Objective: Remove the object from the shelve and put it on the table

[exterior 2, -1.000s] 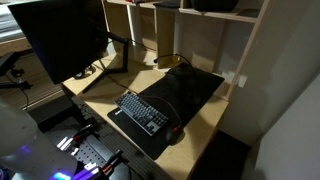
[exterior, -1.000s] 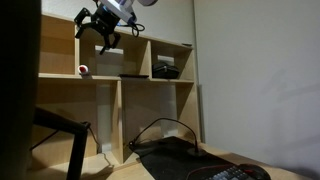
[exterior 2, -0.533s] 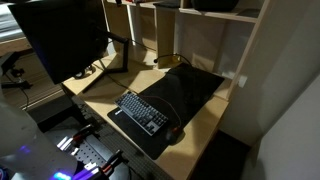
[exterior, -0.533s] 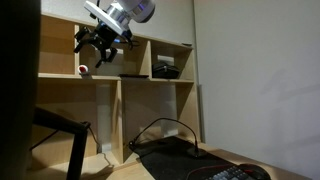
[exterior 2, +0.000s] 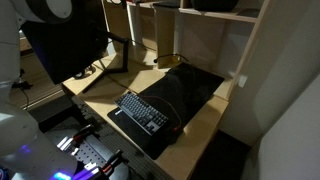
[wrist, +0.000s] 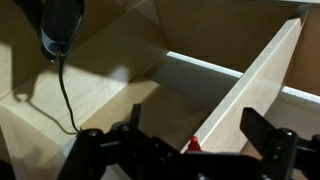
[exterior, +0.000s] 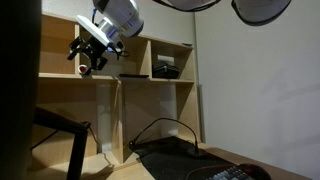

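The wooden shelf stands behind the desk. The object shows in the wrist view as a small red tip low between my fingers, next to a shelf divider. In an exterior view my gripper hangs in front of the upper left compartment and the small white and red object still shows by its fingers. The gripper is open, with its fingers spread on either side of the red tip and not touching it. The wooden table lies below.
A black box and a flat dark item sit in nearby shelf compartments. On the table are a keyboard on a black mat, a mouse, a monitor and a cable.
My gripper has moved down and to the left, lower in front of the compartment with the small object, which still shows by its fingers.
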### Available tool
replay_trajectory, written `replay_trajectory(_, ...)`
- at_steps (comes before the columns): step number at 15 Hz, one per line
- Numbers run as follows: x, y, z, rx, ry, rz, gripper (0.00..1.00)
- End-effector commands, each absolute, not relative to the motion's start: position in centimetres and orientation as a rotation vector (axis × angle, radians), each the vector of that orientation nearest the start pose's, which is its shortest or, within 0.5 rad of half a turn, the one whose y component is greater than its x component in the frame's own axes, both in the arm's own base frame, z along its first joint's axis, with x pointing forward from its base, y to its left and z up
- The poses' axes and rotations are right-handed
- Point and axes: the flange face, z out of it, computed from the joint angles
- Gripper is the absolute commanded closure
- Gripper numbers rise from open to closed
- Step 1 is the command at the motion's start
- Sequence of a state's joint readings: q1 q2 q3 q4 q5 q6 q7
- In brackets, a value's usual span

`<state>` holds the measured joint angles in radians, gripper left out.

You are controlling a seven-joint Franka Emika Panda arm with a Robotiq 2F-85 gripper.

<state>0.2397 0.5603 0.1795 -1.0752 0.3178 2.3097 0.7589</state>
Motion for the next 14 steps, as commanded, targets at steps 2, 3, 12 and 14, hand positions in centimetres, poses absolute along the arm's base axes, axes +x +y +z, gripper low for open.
replay_trajectory(2, 72.2, 26.9, 58.5, -2.297, 0.666, -0.505, 0.00)
replay_trajectory(3, 72.6, 26.7, 58.5, -2.279, 0.672, -0.532, 0.00)
replay_trajectory(12, 74.3, 26.1, 57.2, -2.227, 0.671, -0.633, 0.48)
replay_trajectory(14, 74.4, 26.0, 57.3, -2.219, 0.668, -0.640, 0.62)
